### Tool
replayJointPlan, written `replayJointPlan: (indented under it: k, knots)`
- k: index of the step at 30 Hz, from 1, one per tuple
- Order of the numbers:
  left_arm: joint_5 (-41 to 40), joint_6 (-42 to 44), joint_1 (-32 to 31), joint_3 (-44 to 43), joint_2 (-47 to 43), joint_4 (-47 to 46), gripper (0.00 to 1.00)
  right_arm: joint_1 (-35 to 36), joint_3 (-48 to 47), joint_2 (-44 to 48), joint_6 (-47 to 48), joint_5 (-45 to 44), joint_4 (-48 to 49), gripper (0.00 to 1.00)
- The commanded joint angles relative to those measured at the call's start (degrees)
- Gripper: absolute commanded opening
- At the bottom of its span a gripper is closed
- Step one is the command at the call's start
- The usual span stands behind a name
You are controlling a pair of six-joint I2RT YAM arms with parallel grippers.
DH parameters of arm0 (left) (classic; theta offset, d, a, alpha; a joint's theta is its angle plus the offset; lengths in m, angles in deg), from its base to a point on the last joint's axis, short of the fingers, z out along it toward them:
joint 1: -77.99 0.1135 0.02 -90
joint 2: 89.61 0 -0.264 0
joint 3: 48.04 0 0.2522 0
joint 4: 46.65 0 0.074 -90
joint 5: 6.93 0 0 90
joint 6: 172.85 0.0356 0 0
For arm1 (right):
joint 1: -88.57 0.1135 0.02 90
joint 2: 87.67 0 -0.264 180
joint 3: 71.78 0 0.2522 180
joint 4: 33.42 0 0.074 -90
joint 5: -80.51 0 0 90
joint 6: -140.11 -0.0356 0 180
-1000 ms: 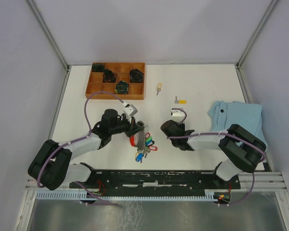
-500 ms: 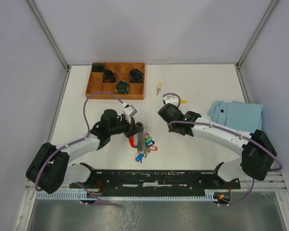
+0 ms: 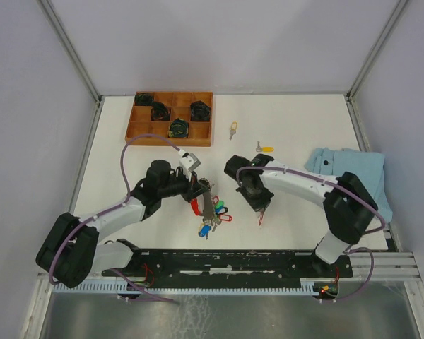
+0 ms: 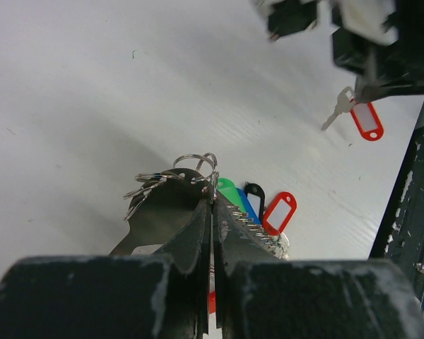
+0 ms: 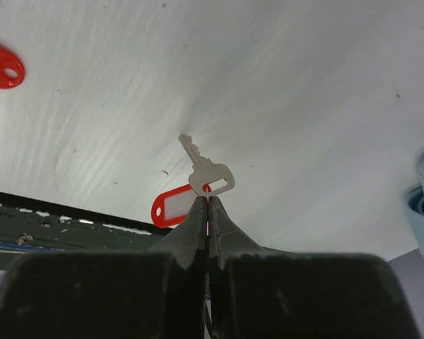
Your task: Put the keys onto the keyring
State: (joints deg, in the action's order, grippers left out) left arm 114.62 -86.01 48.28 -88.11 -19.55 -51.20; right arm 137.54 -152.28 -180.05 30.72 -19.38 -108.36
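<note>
Left arm, right arm elbowed inward, jaws pinched tight.

Key silver, its tag red; keyring tags green, blue, red; worktop white; cloth light blue.

Shiny smooth silver metal key w/ glossy red plastic tag. Bright metal rings + glossy plastic tags on keyring. Matt white table, faint streaks. Wood tray; blue cloth.

The right gripper, apparently gripping a red-tagged key, has left the yellow-tagged key.
</note>
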Motion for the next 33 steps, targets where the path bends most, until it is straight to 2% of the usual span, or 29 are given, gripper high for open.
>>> replayJointPlan:
  k: [1, 8, 13, 16, 23, 27, 33]
  knots:
    - [-0.07, 3.26, -0.17, -1.72, -2.45, -1.57, 0.03, -1.06, -5.14, -7.92, 5.50, 2.79, 1.04, 0.01]
    - [0.42, 3.07, -0.17, -2.13, -1.05, -2.11, 0.03, -1.99, -11.49, -18.00, 8.56, 2.86, 6.80, 0.01]
    - [-0.04, 2.82, -0.17, -1.87, -0.64, -3.52, 0.03, -2.12, -12.24, -18.17, 10.22, 2.84, 10.74, 0.13]
    - [-0.91, 2.59, -0.18, -1.60, -0.46, -5.15, 0.03, -2.19, -10.37, -15.93, 10.39, 3.31, 13.81, 0.24]
    - [-2.14, 1.59, -0.17, -0.20, -1.18, -6.71, 0.03, -2.14, -1.26, -5.88, 9.01, 3.21, 20.80, 0.40]
    - [-2.74, 0.08, -0.18, 1.22, -1.57, -9.46, 0.03, -2.25, 3.98, -1.61, 6.59, 2.65, 25.26, 0.43]
    - [-3.28, -1.15, -0.17, 3.29, -2.45, -12.85, 0.03, -7.09, 12.20, 4.58, 1.72, 11.20, 35.74, 0.46]
